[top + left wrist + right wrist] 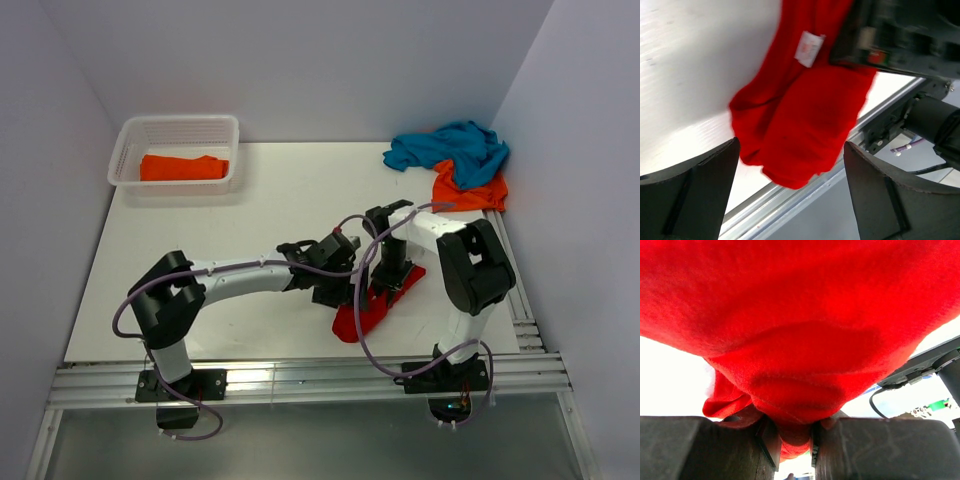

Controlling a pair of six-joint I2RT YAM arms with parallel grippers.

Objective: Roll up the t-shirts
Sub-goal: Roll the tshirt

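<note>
Right claw [788, 440] pinches red t-shirt [800, 340] (folded); left claw [790, 155] gapes.

Four t-shirts are in view: one red t-shirt [372, 308] at lower centre, one teal t-shirt [455, 148] at upper right, and two orange. One orange t-shirt [470, 190] is at upper right, the other orange t-shirt [183, 167] at upper left. There is one white basket [180, 124] and two robot arms, the left arm [240, 278] and the right arm [470, 265].

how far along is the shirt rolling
Done: one orange shirt lies bundled in the basket. In hand: the right gripper pinches the red shirt near the front edge; the left gripper is open beside it. Left: the teal shirt and other orange shirt, heaped at the far right corner.
</note>
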